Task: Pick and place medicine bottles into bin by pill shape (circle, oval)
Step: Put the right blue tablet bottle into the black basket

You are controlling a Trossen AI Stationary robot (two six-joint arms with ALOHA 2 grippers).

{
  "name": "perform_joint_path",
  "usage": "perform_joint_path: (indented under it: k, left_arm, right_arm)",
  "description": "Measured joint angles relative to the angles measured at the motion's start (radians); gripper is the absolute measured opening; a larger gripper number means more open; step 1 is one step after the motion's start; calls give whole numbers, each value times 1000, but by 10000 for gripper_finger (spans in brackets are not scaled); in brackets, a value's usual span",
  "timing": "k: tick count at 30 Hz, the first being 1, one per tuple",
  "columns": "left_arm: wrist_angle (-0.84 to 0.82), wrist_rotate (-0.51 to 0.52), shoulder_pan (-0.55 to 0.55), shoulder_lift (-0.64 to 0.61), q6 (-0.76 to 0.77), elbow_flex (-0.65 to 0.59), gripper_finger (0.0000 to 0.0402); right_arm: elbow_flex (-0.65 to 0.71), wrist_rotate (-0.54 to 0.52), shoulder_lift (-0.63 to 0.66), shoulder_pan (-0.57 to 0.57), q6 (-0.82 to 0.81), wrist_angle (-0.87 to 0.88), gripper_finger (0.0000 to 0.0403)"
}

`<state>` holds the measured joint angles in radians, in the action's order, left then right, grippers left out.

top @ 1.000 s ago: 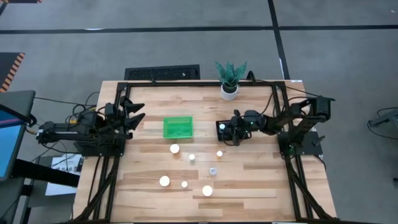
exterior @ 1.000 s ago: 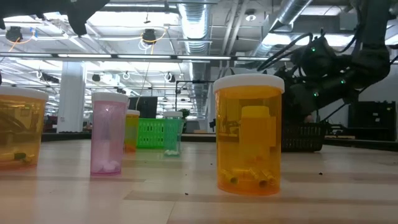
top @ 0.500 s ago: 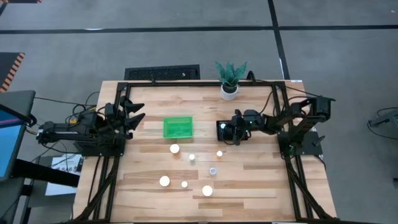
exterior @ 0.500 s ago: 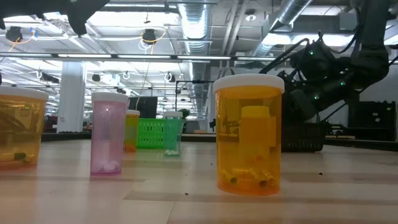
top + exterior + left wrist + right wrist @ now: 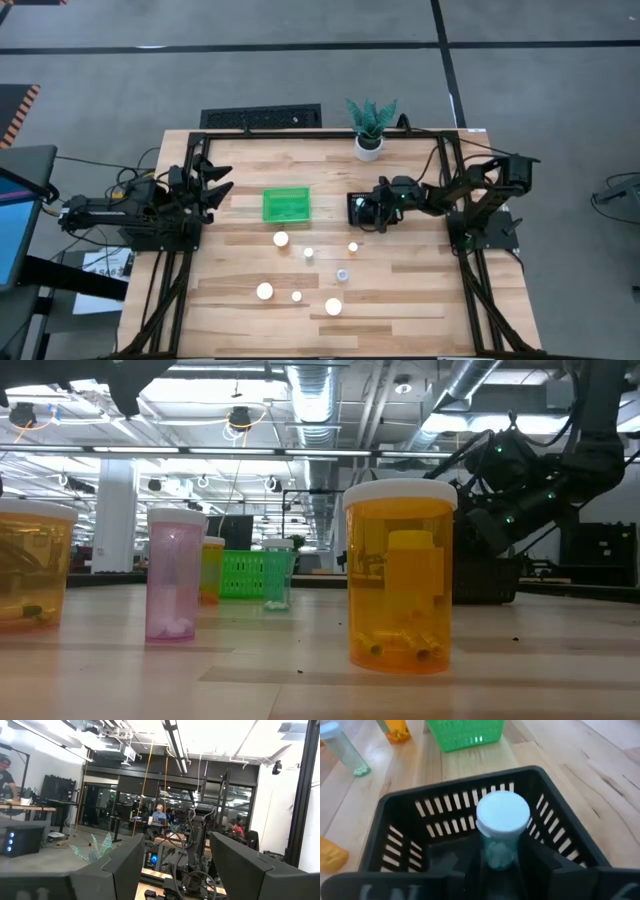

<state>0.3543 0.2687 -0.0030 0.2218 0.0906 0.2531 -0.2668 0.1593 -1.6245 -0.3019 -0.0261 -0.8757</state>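
My right gripper [image 5: 362, 210] is over the black bin [image 5: 352, 203], shut on a pale bottle with a white cap [image 5: 502, 815]. Its fingers reach inside the bin's slatted walls [image 5: 445, 802]. Several other white-capped medicine bottles stand upright on their bases on the wooden table, among them ones at the middle [image 5: 281, 239], [image 5: 352, 247] and at the near side [image 5: 333, 306]. The green bin [image 5: 286, 204] sits left of the black one. My left gripper [image 5: 218, 180] waits open at the table's left side, and its fingers stand wide apart in the left wrist view [image 5: 172, 870]. My right gripper pinches the bottle's clear body [image 5: 495, 851], below the cap, between its two fingers. The fingers slant down into the bin from the table's right. The bottle stands roughly upright, cap up, with white pills at its bottom. I cannot tell whether its base touches the bin floor.
A white pot with a green plant [image 5: 369, 145] stands at the far edge. In the low view a big orange bottle [image 5: 400, 575] stands nearest, with a pink one [image 5: 172, 575] and another orange one [image 5: 30, 570] to its left. Black frame rails run along both sides of the table.
My right gripper has edged down a little into the black bin, keeping hold of the bottle. The other bottles and both bins have stayed where they were.
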Motion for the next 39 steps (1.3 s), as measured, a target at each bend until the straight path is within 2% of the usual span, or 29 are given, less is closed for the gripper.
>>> perform_joint_path:
  k: [9,19,30,39]
  left_arm:
    - [1,0,0,0,0,0,220]
    - [3,0,0,0,1,0,220]
    - [3,0,0,0,4,0,220]
    - [3,0,0,0,4,0,220]
  right_arm:
    - [0,0,0,0,0,2,153]
    - [0,0,2,0,-3,-1,208]
    - [0,2,3,0,-4,-2,194]
    - [-20,8,4,1,-29,-3,214]
